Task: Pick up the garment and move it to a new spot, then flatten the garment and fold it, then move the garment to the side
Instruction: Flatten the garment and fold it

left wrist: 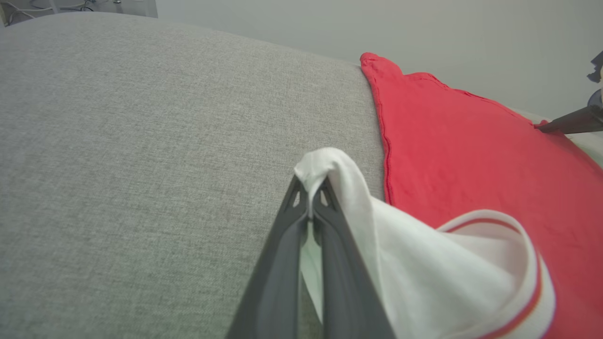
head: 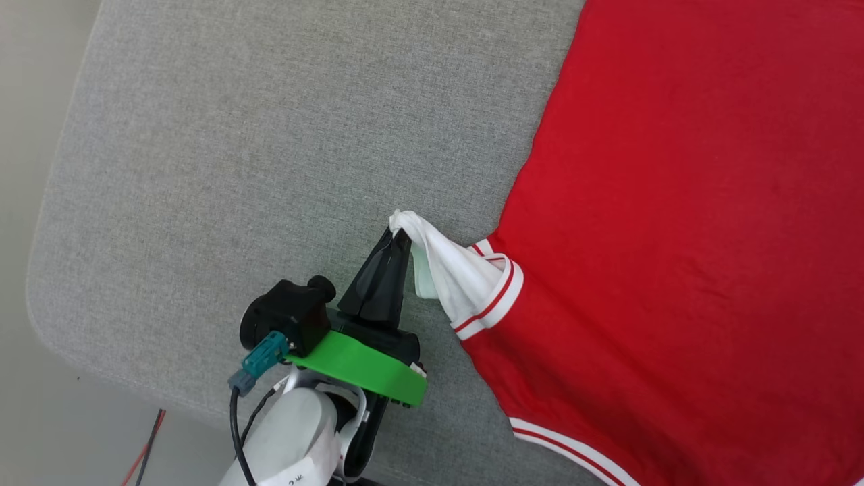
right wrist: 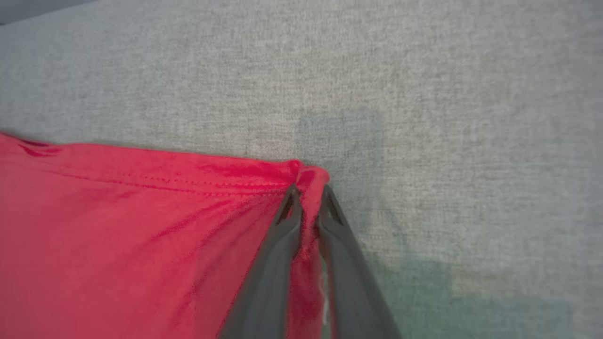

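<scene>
My left pincer (left wrist: 310, 197) was clamped on the shirt's (head: 675, 202) white sleeve (head: 459, 277), my right pincer (right wrist: 308, 195) on its red corner (right wrist: 311, 175). I think flattening and folding were not done yet.

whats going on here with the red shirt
A two-armed robot is working on a red garment that lies mostly flat on a grey padded surface. Its left end effector is pinched shut on the tip of the white sleeve, pulling it up into a peak away from the body of the shirt. Its right end effector is closed on a red corner at the garment's edge.
</scene>
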